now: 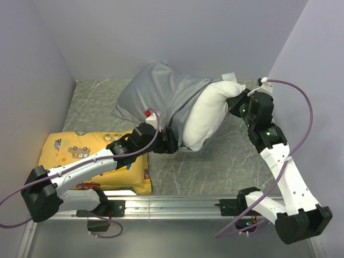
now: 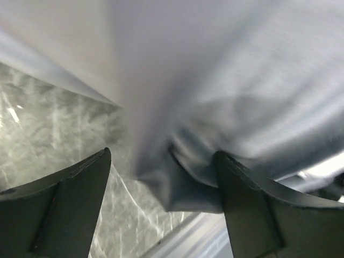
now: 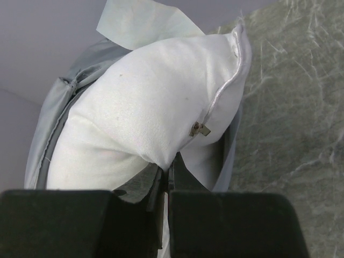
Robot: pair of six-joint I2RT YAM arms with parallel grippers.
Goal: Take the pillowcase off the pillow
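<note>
plain matte grey pillowcase [image 1: 156, 88], no print. plain white pillow [image 1: 207, 115], seam piped white. yellow cushion [image 1: 70, 148] printed with small cartoon vehicles, at the table's [image 1: 226, 158] near left corner. grey-green marbled table with pale veins.

We see the grey pillowcase [image 1: 161, 91] bunched toward ten o'clock, the plump white pillow [image 1: 207, 115] half bared toward four o'clock.

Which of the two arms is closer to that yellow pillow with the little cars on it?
Left. The left arm stretches right over the yellow pillow; the right gripper is off on the other side, pinching the white pillow.
</note>
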